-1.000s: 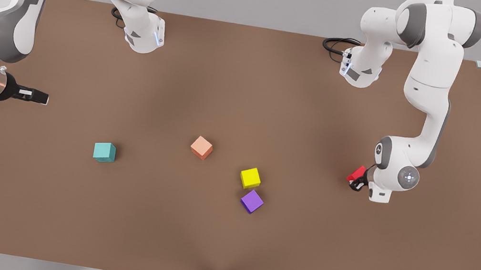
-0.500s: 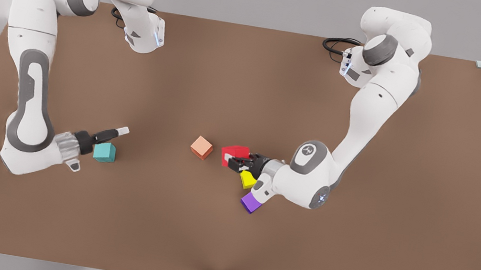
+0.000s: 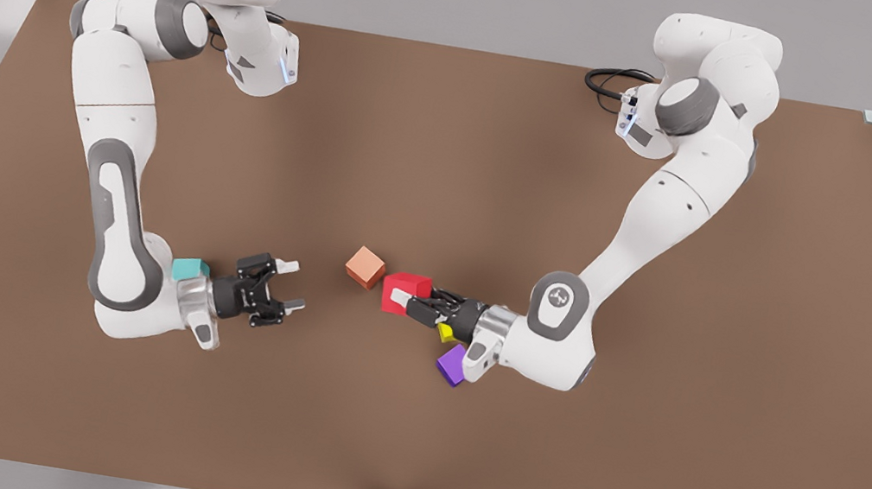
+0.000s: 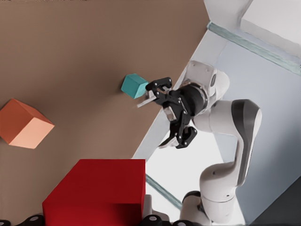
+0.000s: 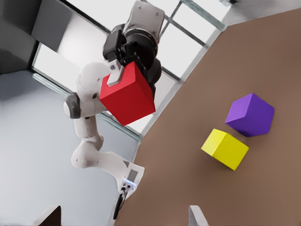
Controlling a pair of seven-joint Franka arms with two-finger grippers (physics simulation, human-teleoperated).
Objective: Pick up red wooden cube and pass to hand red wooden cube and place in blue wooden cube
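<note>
Gripping the matte red cube (image 3: pixel 407 285), the left claw (image 3: pixel 401 300) faces the wide-spread right claw (image 3: pixel 293 286) at its 9 o'clock; a salmon cube (image 3: pixel 365 267) sits just beside the red one on the brown worktop (image 3: pixel 451 151). The left wrist view shows the teal cube (image 4: pixel 134 85) by the right claw (image 4: pixel 153 123). The right wrist view shows yellow (image 5: pixel 225 148) and purple (image 5: pixel 250 114) cubes close together.

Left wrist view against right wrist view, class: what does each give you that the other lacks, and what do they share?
Left wrist view: the salmon-orange cube, the blue wooden cube and the open right claw beside it. Right wrist view: the yellow cube and the purple cube. Shared: the red wooden cube, gripped by the left claw, and the brown table.
</note>
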